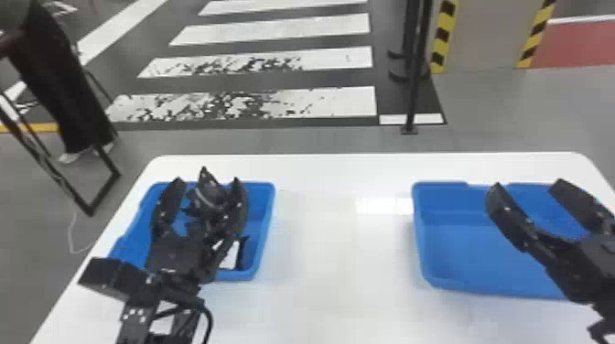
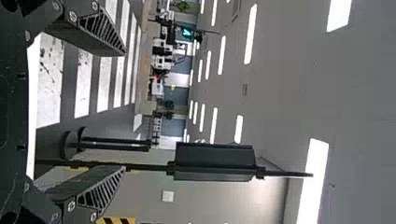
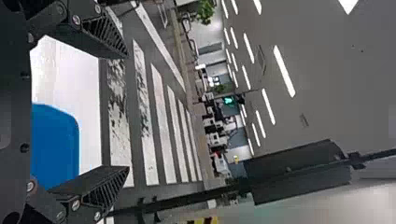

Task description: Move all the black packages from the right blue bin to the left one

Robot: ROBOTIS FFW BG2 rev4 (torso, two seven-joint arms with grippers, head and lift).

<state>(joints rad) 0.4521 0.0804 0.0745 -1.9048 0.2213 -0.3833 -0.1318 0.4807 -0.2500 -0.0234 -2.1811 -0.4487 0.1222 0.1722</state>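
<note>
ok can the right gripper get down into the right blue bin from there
Likely yes: the right gripper is open over the right blue bin, with nothing seen blocking the way, though it would probably have to tilt down.

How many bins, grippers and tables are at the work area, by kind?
Blue bins: 2 (left bin, right bin)
Grippers: 2 (left gripper, right gripper)
White table: 1
Total: 5
</note>
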